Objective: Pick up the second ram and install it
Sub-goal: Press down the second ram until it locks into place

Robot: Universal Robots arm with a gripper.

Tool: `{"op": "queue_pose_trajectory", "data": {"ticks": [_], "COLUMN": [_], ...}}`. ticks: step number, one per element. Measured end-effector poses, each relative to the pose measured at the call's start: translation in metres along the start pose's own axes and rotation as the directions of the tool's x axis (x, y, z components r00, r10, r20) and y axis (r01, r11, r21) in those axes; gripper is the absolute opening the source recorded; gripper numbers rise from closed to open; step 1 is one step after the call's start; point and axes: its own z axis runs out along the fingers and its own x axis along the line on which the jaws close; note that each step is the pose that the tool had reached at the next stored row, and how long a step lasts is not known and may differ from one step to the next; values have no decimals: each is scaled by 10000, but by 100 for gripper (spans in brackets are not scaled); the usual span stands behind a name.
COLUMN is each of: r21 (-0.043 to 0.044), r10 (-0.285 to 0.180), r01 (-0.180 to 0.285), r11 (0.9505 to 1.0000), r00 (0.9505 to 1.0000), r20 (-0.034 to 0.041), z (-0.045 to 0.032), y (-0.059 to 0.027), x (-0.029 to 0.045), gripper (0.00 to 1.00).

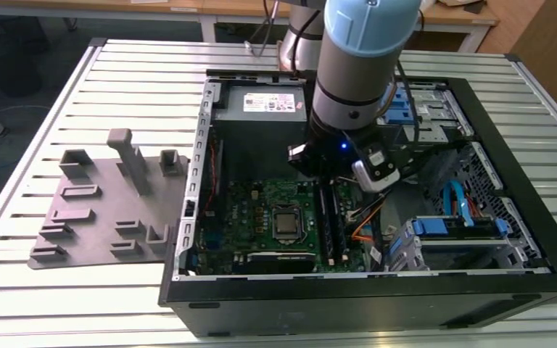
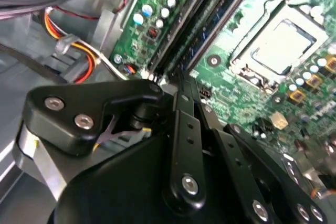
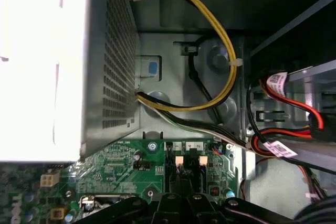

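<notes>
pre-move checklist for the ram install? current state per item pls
1. Gripper inside the open case, over the board: ok.
2. Gripper lined up with the slots in the second wrist view: ok.
3. Ram in the gripper: cannot tell.
4. Ram seated in a slot: cannot tell.
5. Yellow cables off the slots in the first wrist view: ok.
6. Orange cables beside the gripper, apart from it: ok.
</notes>
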Motion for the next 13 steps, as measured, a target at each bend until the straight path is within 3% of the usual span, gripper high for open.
{"op": "queue_pose_trajectory", "data": {"ticks": [4,8,13], "r21": [3,3,24], "r10": [0,0,0], "r01": [0,0,0], "r11": [10000,10000,10000], "r00": [10000,10000,10000], "r20": [-1,-1,0], "z": [-126,-139,-150], "y": [12,-15,-152], "x": [-4,-5,-6], "gripper": [7,7,7]}}
